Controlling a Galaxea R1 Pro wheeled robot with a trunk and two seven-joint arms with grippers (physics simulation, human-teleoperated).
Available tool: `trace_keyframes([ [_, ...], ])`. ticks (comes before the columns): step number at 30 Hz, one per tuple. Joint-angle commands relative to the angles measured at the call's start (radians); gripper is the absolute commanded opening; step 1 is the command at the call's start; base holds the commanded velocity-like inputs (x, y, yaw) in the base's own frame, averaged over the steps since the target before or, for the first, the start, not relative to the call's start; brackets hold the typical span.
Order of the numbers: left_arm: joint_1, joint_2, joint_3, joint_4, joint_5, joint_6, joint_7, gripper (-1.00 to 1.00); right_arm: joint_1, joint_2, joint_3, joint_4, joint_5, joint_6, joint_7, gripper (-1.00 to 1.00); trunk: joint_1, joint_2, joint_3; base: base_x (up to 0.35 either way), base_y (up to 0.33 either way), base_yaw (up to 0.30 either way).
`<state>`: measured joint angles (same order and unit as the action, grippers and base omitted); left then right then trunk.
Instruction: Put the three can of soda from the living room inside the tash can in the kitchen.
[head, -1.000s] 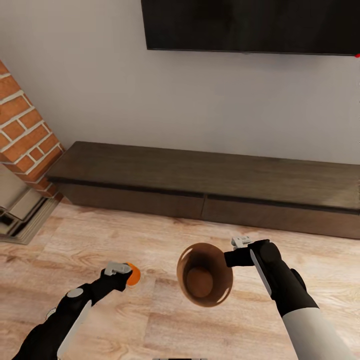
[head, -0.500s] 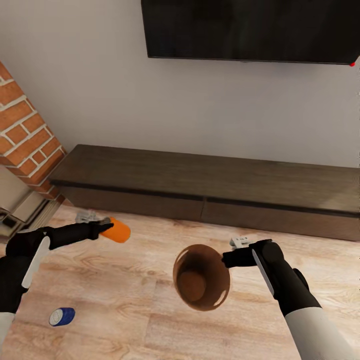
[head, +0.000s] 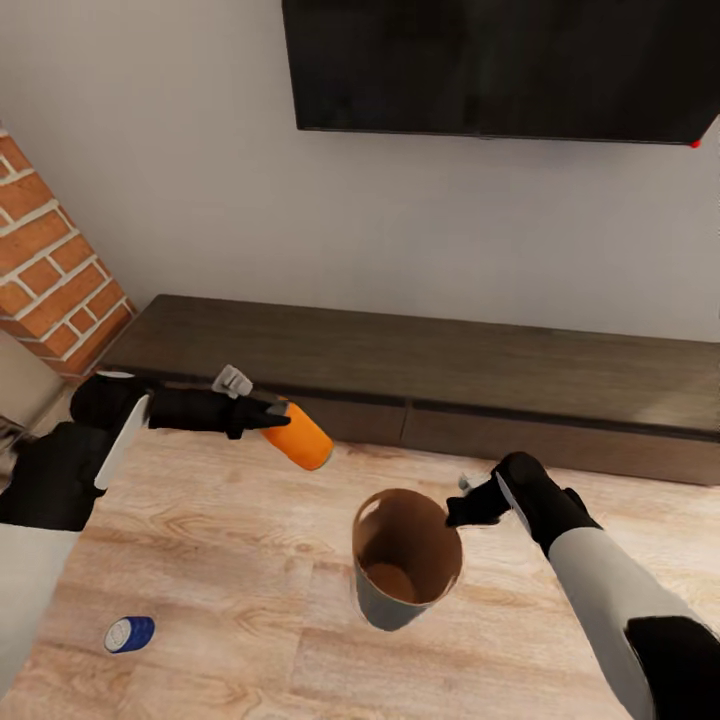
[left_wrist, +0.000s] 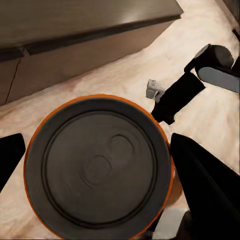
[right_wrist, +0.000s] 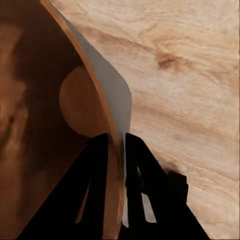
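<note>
Head view: the right gripper fingers pinch the trash can rim; nothing lies inside it. At its 10 o'clock, left gripper fingers clamp an orange can.

Pale wall, black TV, dark low cabinet, brick fireplace, wood floor

Head view: open wood floor runs 6 to 9 o'clock w/ just a blue can lying at 7. Low dark cabinet blocks the whole 10-to-2 span against the wall; TV hangs above at 12. Brick fireplace closes off 9-10. Air gap betw. orange can in left gripper & trash can mouth is clear, bin sitting at 5 o'clock from the can. Right gripper pinches bin rim at 3 o'clock side, so that edge is taken; rest of rim free.
</note>
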<state>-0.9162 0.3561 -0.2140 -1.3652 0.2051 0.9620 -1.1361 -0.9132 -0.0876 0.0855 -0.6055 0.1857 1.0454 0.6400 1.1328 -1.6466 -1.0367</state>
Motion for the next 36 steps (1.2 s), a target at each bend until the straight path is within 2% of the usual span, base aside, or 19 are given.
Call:
trace_keyframes([
  [1, -0.002, -0.003, -0.015, 0.0, -0.006, -0.004, -0.001, -1.0, -0.031, 0.002, -0.001, 0.048, 0.022, 0.002, 0.004, -1.0, -0.004, 0.007, 0.003, 0.0, 0.0, 0.0],
  [2, -0.003, -0.006, -0.027, -0.001, -0.006, -0.003, -0.001, -1.0, -0.057, 0.003, -0.002, 0.09, 0.036, 0.002, 0.005, -1.0, -0.008, 0.014, 0.006, 0.0, 0.0, 0.0],
  [3, -0.005, -0.011, -0.06, -0.002, -0.007, -0.003, -0.004, -1.0, -0.128, 0.006, -0.003, 0.196, 0.066, 0.002, 0.006, -1.0, -0.012, 0.021, 0.01, 0.0, 0.0, 0.0],
  [5, -0.006, -0.013, -0.086, -0.004, -0.007, -0.002, -0.005, -1.0, -0.164, 0.008, -0.003, 0.245, 0.077, 0.002, 0.007, -1.0, -0.019, 0.035, 0.016, 0.0, 0.0, 0.0],
  [8, -0.008, -0.016, -0.155, -0.007, -0.008, -0.002, -0.006, -1.0, -0.214, 0.012, -0.001, 0.306, 0.094, 0.002, 0.004, -1.0, -0.031, 0.056, 0.025, 0.0, 0.0, 0.0],
  [10, -0.008, -0.02, -0.171, -0.008, -0.008, -0.002, -0.006, -1.0, -0.223, 0.013, 0.001, 0.316, 0.097, 0.002, 0.002, -1.0, -0.039, 0.07, 0.031, 0.0, 0.0, 0.0],
  [14, -0.009, -0.059, -0.199, -0.01, -0.009, -0.001, -0.005, -1.0, -0.235, 0.022, 0.005, 0.331, 0.102, 0.002, 0.0, -1.0, -0.054, 0.098, 0.044, 0.0, 0.0, 0.0],
  [19, -0.01, -0.128, -0.246, -0.01, -0.02, 0.004, -0.002, -1.0, -0.238, 0.049, 0.006, 0.335, 0.114, 0.002, -0.005, -1.0, -0.073, 0.133, 0.06, 0.0, 0.0, 0.0],
  [20, -0.01, -0.153, -0.261, -0.01, -0.052, 0.017, -0.002, -1.0, -0.238, 0.056, 0.006, 0.335, 0.115, 0.002, -0.006, -1.0, -0.077, 0.14, 0.063, 0.0, 0.0, 0.0],
  [21, -0.01, -0.167, -0.267, -0.01, -0.073, 0.025, -0.002, -1.0, -0.238, 0.06, 0.006, 0.335, 0.116, 0.002, -0.006, -1.0, -0.081, 0.147, 0.066, 0.0, 0.0, 0.0],
  [22, -0.01, -0.197, -0.275, -0.01, -0.116, 0.04, -0.003, -1.0, -0.239, 0.068, 0.006, 0.335, 0.116, 0.002, -0.006, -1.0, -0.085, 0.154, 0.069, 0.0, 0.0, 0.0],
  [23, -0.01, -0.212, -0.278, -0.01, -0.137, 0.046, -0.004, -1.0, -0.239, 0.072, 0.006, 0.335, 0.117, 0.002, -0.006, -1.0, -0.088, 0.161, 0.072, 0.0, 0.0, 0.0],
  [24, -0.01, -0.241, -0.283, -0.01, -0.171, 0.056, -0.005, -1.0, -0.239, 0.083, 0.007, 0.335, 0.118, 0.002, -0.007, -1.0, -0.092, 0.168, 0.075, 0.0, 0.0, 0.0],
  [27, -0.01, -0.277, -0.287, -0.01, -0.211, 0.066, -0.006, -1.0, -0.239, 0.1, 0.007, 0.336, 0.126, 0.002, -0.026, -1.0, -0.092, 0.168, 0.075, 0.0, 0.0, 0.0],
  [32, -0.01, -0.299, -0.293, -0.005, -0.237, 0.07, -0.004, -1.0, -0.238, 0.128, 0.007, 0.336, 0.137, 0.002, -0.055, -1.0, -0.092, 0.168, 0.075, 0.0, 0.0, 0.0],
  [33, -0.01, -0.302, -0.304, 0.001, -0.242, 0.067, 0.0, -1.0, -0.238, 0.14, 0.007, 0.336, 0.138, 0.002, -0.059, -1.0, -0.092, 0.168, 0.075, 0.0, 0.0, 0.0],
  [35, -0.01, -0.302, -0.324, 0.004, -0.251, 0.065, 0.004, -1.0, -0.238, 0.147, 0.007, 0.336, 0.139, 0.002, -0.06, -1.0, -0.092, 0.168, 0.075, 0.0, 0.0, 0.0],
  [36, -0.009, -0.303, -0.352, 0.007, -0.274, 0.062, 0.01, -1.0, -0.238, 0.153, 0.007, 0.336, 0.139, 0.002, -0.061, -1.0, -0.092, 0.168, 0.075, 0.0, 0.0, 0.0],
])
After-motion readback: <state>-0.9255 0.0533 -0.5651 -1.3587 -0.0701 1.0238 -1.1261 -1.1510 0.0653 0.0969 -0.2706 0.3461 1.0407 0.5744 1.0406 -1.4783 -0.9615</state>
